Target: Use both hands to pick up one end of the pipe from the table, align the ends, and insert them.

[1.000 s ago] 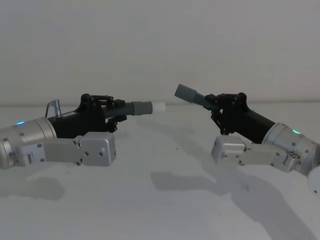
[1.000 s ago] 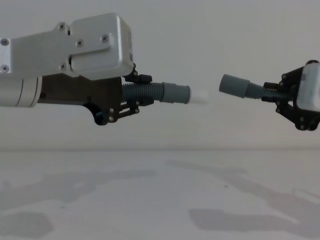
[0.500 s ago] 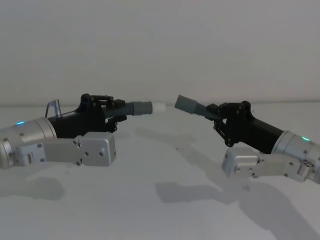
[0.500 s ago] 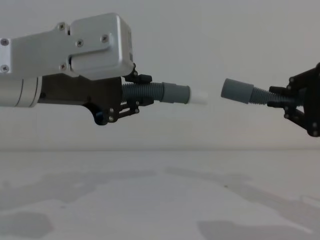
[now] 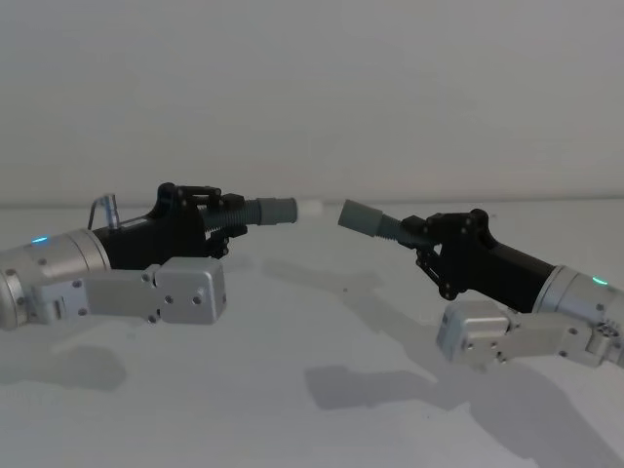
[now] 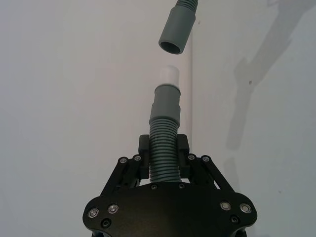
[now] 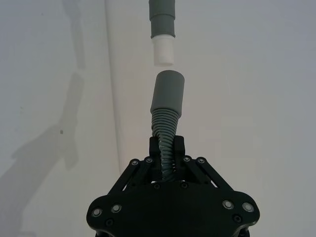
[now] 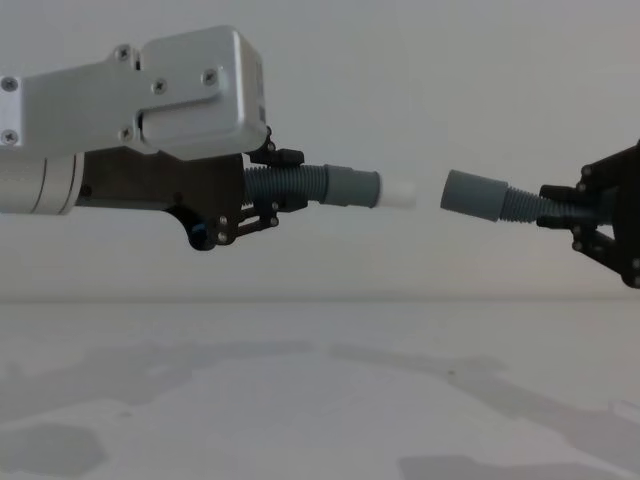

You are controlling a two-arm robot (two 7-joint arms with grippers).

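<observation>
My left black two-finger claw is clenched on its dark-grey corrugated hose piece, level in the air, grey cuff and narrower white tip pointing across. A small gap, then the plain wider grey cuff of the other corrugated hose piece, clamped in my right black claw. Both are well above the white matte bench.

The risk, as I judge it: from the head view the right cuff tilts up toward the tip and sits a touch lower, so pushing now could jam the tip on the rim, bend the soft hose, or twist a piece in its grip. My left wrist view shows the cuff mouth slightly off the tip's line.

Room is generous: bare bench below, blank wall behind, nothing beside either arm.
</observation>
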